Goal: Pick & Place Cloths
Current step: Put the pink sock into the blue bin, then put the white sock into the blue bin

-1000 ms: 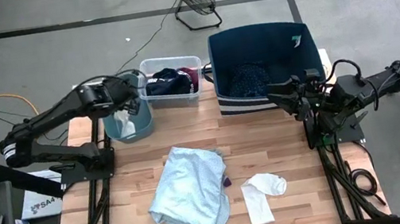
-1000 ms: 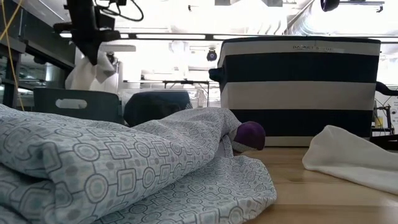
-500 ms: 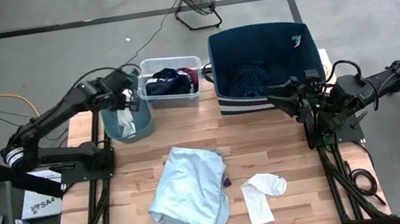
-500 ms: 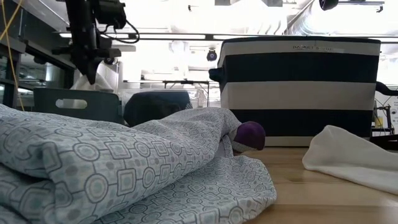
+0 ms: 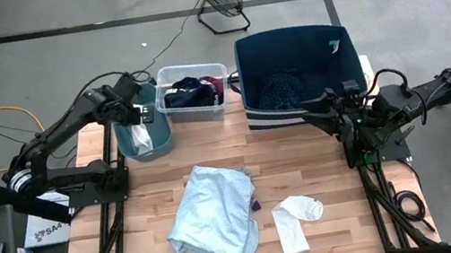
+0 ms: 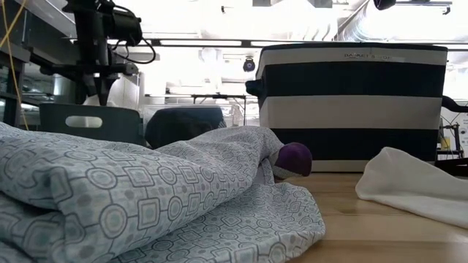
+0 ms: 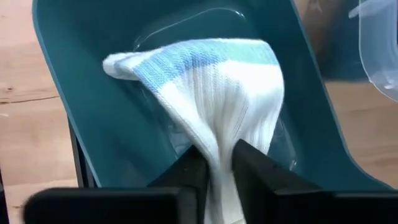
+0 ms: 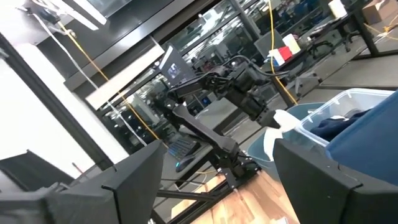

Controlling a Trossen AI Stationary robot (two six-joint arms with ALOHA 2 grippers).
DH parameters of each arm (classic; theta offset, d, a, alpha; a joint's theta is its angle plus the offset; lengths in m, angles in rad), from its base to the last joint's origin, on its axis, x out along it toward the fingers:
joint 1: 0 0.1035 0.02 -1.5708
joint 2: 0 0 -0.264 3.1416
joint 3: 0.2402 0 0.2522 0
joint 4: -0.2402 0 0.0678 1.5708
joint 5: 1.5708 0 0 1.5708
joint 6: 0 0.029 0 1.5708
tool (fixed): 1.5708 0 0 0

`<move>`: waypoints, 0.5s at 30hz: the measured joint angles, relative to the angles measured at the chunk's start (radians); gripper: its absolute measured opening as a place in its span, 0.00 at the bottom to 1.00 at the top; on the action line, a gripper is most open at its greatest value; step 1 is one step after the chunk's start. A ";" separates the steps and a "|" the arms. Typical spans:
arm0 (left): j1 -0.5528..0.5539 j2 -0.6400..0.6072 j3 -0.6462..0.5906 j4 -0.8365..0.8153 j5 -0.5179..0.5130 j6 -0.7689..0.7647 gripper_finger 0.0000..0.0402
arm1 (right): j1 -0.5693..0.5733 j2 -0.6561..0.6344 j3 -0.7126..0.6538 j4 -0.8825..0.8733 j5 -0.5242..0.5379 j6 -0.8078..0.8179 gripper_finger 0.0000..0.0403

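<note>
Hanging straight down from the left gripper (image 7: 216, 163) into the teal bin (image 7: 74, 93), white sock (image 7: 211, 87) pinched between barely parted fingertips (image 7: 249, 163), long axis vertical, right gripper (image 5: 332, 110) wide apart, empty, far across by the navy bin (image 5: 287, 53).

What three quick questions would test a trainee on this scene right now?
1. True or false: the left gripper pinches a sock over the teal bin.
2. What lies loose on the table? A) pale-blue cloth B) black cloth C) navy dotted cloth
3. Fill in: the right gripper is ___.
Key: 1 true; 2 A; 3 open.
</note>
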 joint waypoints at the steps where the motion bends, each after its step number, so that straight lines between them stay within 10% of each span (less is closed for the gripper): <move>1: 0.000 0.000 0.004 -0.004 0.002 0.000 0.20 | 0.000 0.000 0.000 0.000 -0.002 0.000 0.73; 15: -0.021 -0.017 0.181 -0.053 0.117 0.003 0.45 | 0.016 -0.001 0.000 -0.071 -0.193 0.072 0.73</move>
